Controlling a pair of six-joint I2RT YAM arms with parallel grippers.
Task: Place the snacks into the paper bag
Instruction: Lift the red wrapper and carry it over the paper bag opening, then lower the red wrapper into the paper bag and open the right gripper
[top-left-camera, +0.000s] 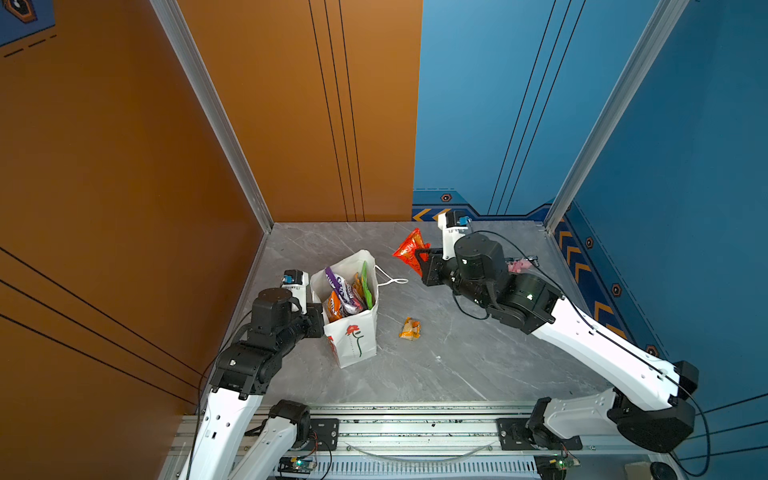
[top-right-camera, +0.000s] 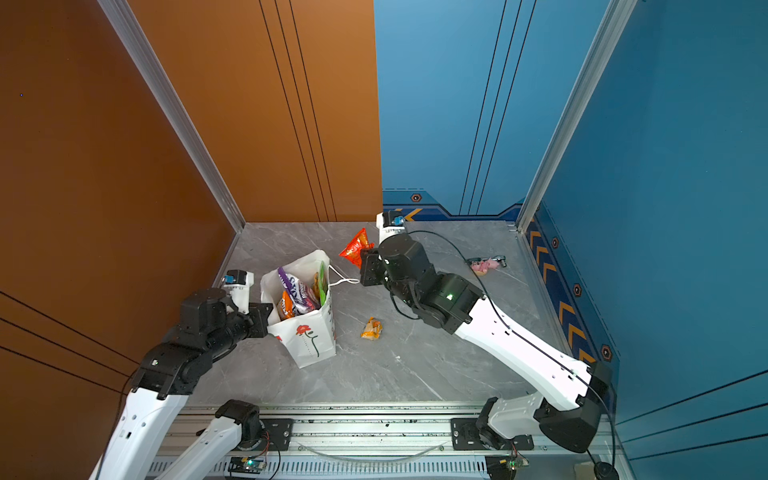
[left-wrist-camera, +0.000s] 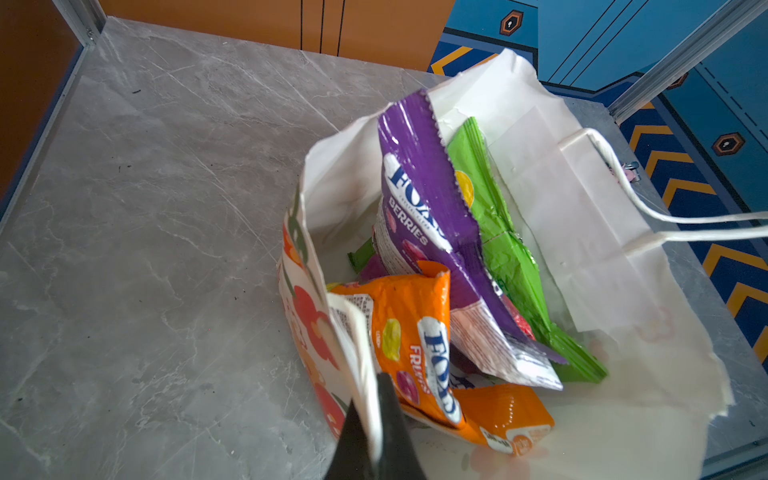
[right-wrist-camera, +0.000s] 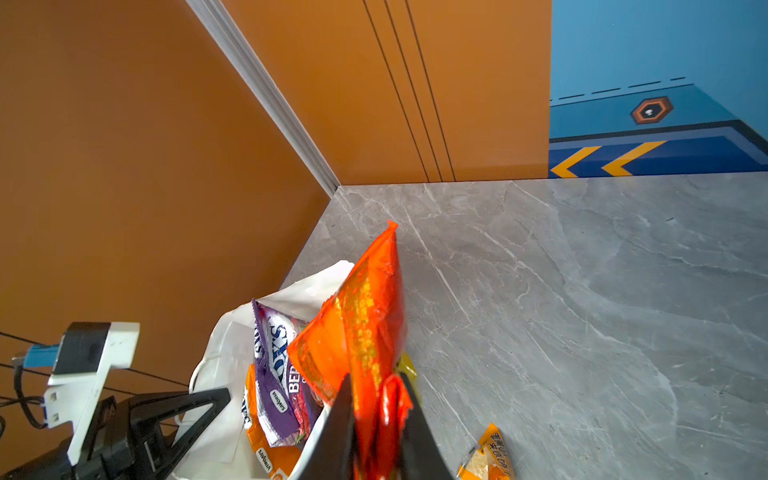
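The white paper bag (top-left-camera: 353, 336) (top-right-camera: 307, 345) stands open left of the table's middle, with a red flower on its front. Inside it I see a purple packet (left-wrist-camera: 424, 199), an orange packet (left-wrist-camera: 415, 345) and a green packet (left-wrist-camera: 494, 232). My left gripper (left-wrist-camera: 374, 399) (top-left-camera: 318, 320) is shut on the bag's left rim. My right gripper (right-wrist-camera: 376, 399) (top-left-camera: 424, 259) is shut on a red-orange packet (right-wrist-camera: 365, 324) (top-right-camera: 355, 247), held in the air behind and to the right of the bag. A small orange-yellow packet (top-left-camera: 410, 328) (right-wrist-camera: 488, 457) lies on the table right of the bag.
A small pink toy (top-left-camera: 517, 266) (top-right-camera: 486, 265) lies at the back right, near the blue wall. The bag's cord handle (top-left-camera: 390, 280) hangs out to the right. An orange wall stands close on the left and behind. A metal rail (top-left-camera: 415, 428) runs along the front edge.
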